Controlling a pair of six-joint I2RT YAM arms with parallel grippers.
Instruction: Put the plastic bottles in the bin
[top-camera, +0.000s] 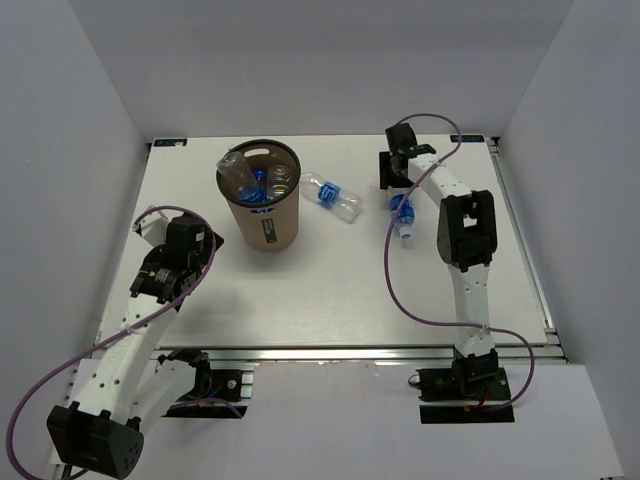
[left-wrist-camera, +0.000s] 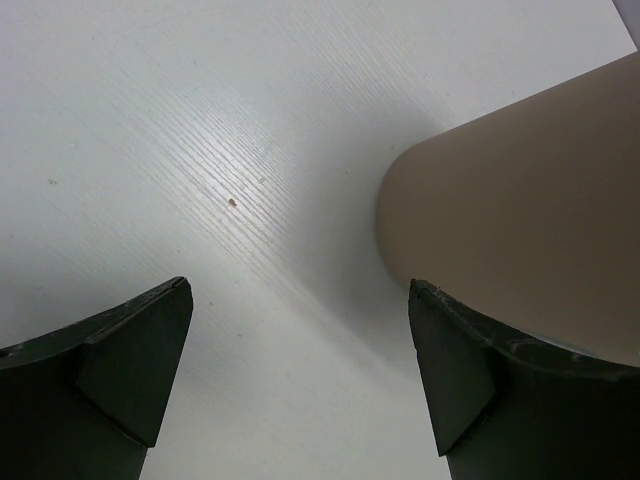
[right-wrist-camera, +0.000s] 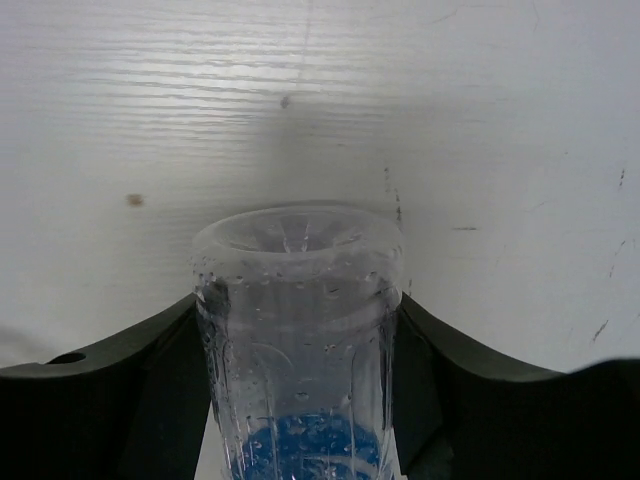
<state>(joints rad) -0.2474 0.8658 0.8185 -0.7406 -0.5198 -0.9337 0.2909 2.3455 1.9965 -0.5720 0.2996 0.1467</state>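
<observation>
Standing upright on the far left-centre of the white counter (top-camera: 330, 290), the tan-brown bin (top-camera: 262, 215) is seen from above with its dark rim open, and clear plastic bottles (top-camera: 240, 172) with blue labels are lodged inside it, one leaned against the left of the rim; their exact count cannot be told. One loose bottle (top-camera: 331, 195) is seen lying on its side on the counter just right of the bin, apart from it. Further right, a gripped bottle (right-wrist-camera: 298, 350) is clamped in the right claw (right-wrist-camera: 298, 305). In the right wrist view both dark fingers are pressed against its sides, its moulded clear base is pointed toward the camera, droplets are shown on its wall, and a patch of blue label is visible lower down. Whether this bottle is raised off the counter cannot be told. The left claw (left-wrist-camera: 300, 292) is held with its fingers spread wide apart, and only bare counter is seen between them. The bin's smooth side wall is seen close behind the finger on the right of that view, though contact cannot be judged.
</observation>
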